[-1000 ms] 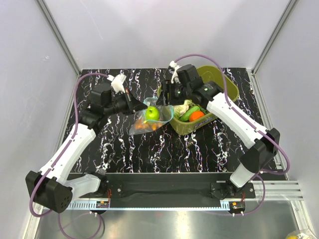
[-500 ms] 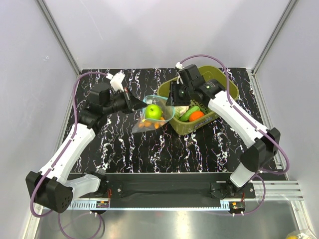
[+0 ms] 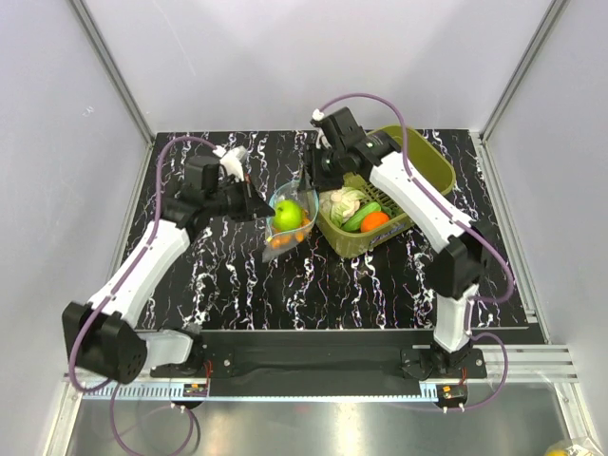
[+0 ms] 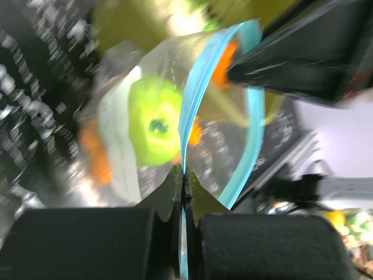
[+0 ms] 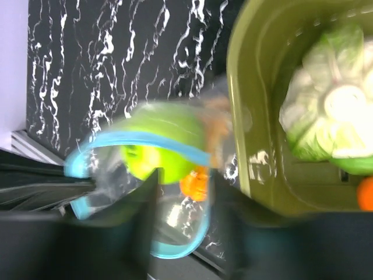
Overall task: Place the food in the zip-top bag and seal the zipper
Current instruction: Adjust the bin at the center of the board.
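The clear zip-top bag (image 3: 285,223) hangs over the table with its mouth open. Inside it are the green apple (image 3: 288,217) and orange carrot pieces (image 3: 279,241). My left gripper (image 3: 256,205) is shut on the light-blue zipper strip (image 4: 187,125) at the bag's left edge; the apple (image 4: 152,121) shows just past it. My right gripper (image 3: 317,180) is open, just above the bag's right side beside the tub. In the right wrist view the fingers (image 5: 152,201) stand apart over the bag mouth, the apple (image 5: 160,146) and a carrot piece (image 5: 194,183). The garlic is not visible.
The olive-green tub (image 3: 423,161) stands right of the bag and holds the white cauliflower (image 3: 344,201), green cucumber (image 3: 360,218) and orange round fruit (image 3: 374,220). Its rim (image 5: 247,111) lies close to my right fingers. Grey walls enclose the black marbled table (image 3: 237,275).
My right gripper has barely moved and is still above the bag's right side beside the tub. The left gripper has kept its hold, and the bag has shifted slightly left and narrowed.
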